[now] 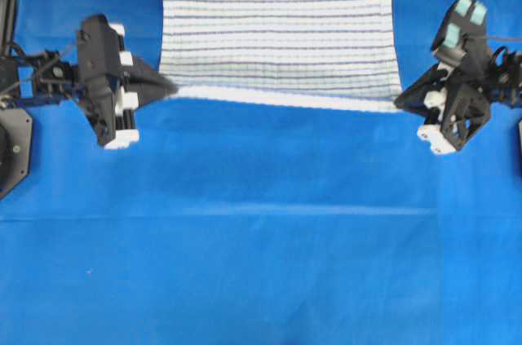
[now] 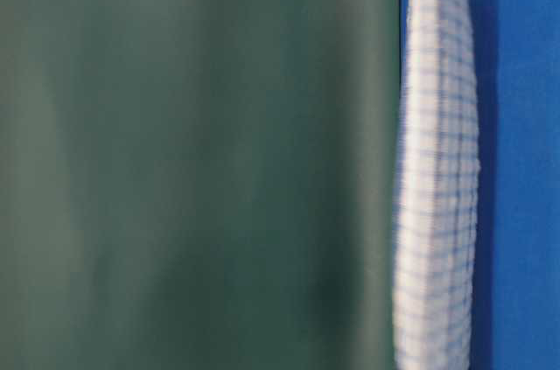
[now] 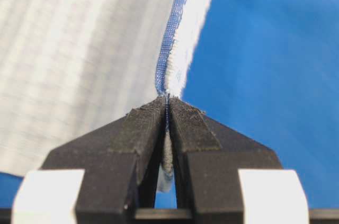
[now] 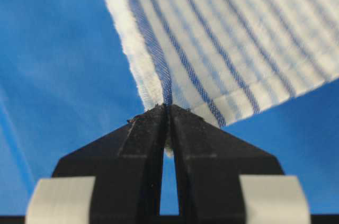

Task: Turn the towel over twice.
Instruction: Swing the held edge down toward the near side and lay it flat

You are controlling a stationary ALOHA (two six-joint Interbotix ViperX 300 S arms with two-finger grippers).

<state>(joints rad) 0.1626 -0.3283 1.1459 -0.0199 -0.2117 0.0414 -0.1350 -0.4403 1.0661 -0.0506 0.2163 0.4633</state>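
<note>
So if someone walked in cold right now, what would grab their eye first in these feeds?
The striped towel, stretched between the two arms over the blue table covering, in the far half of the overhead view. Next, the left hand and the right hand, each shut on a corner of the towel's near edge, at the left and right of that view. Both wrist views show the hem pinched between the dark fingers.

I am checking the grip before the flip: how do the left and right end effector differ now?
The left end effector sits at the towel's left corner and points right; the right end effector sits at its right corner and points left. The left body lies square to the towel's edge; the right is turned at an angle. Both are shut on the towel's near edge.
</note>
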